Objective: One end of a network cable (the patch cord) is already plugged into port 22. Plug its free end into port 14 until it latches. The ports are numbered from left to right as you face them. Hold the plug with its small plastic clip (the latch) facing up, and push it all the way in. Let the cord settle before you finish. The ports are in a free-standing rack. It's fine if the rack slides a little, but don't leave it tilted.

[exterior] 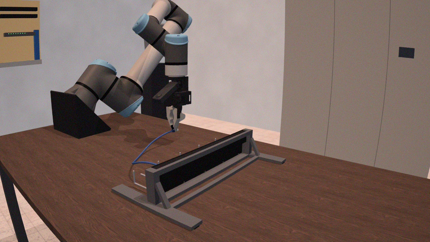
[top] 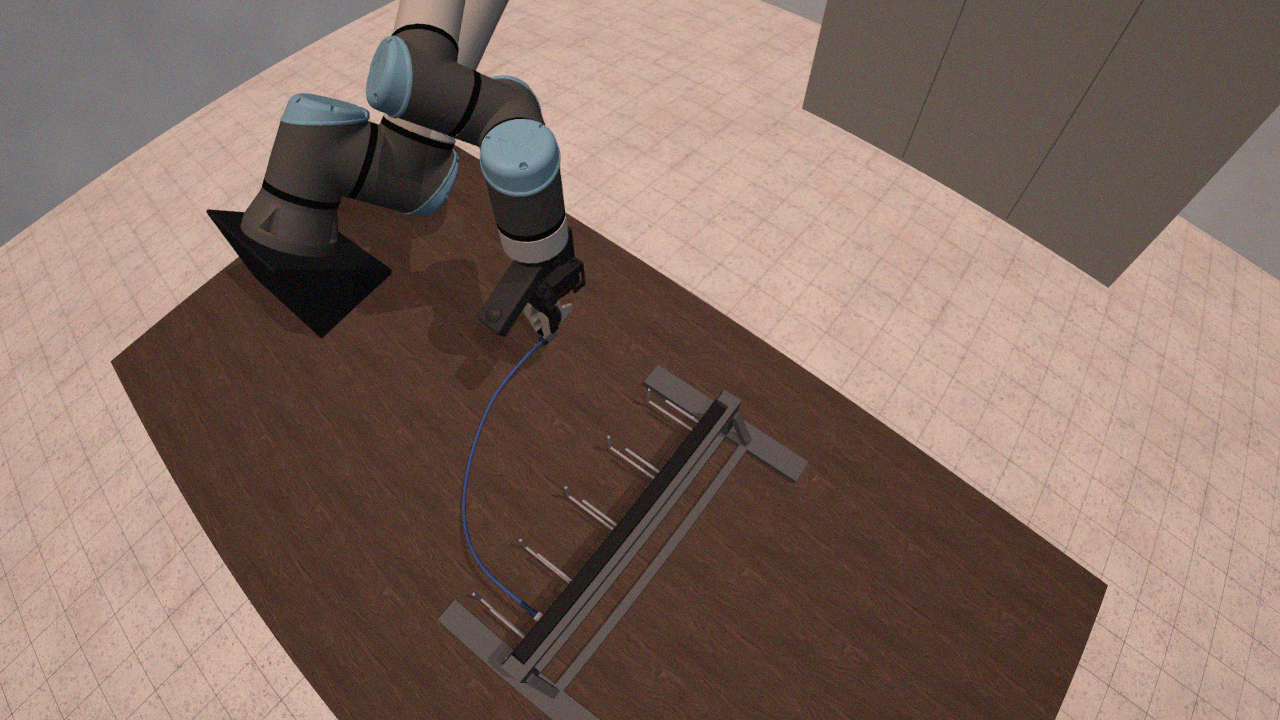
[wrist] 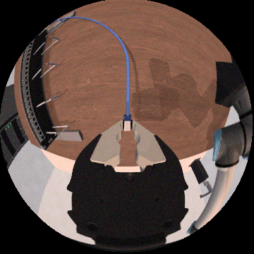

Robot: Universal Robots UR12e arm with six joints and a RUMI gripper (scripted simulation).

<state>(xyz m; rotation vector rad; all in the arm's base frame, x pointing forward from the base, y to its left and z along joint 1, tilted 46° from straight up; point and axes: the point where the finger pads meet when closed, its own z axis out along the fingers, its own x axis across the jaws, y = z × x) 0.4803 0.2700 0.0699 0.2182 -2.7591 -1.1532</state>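
Note:
My gripper (top: 543, 334) (exterior: 173, 128) (wrist: 127, 120) is shut on the free plug (wrist: 127, 123) of the blue patch cord (top: 471, 454) (exterior: 149, 145) (wrist: 124, 53) and holds it a little above the table. The cord hangs from the fingertips in a long arc and runs to the port side of the rack (top: 626, 528) (exterior: 198, 156) (wrist: 29, 95), where its other end is plugged in near one end. The gripper points down, well away from the rack. The plug's latch is too small to make out.
The rack stands upright on two flat grey feet (top: 769, 452) (exterior: 159, 210) on the brown table (top: 805, 582) (exterior: 300, 195). Thin metal rods (top: 586, 508) (wrist: 47, 70) stick out of its port side. The arm's black base (top: 304, 277) (exterior: 73, 120) sits at the table's far corner. A tall cabinet (exterior: 354, 81) stands behind.

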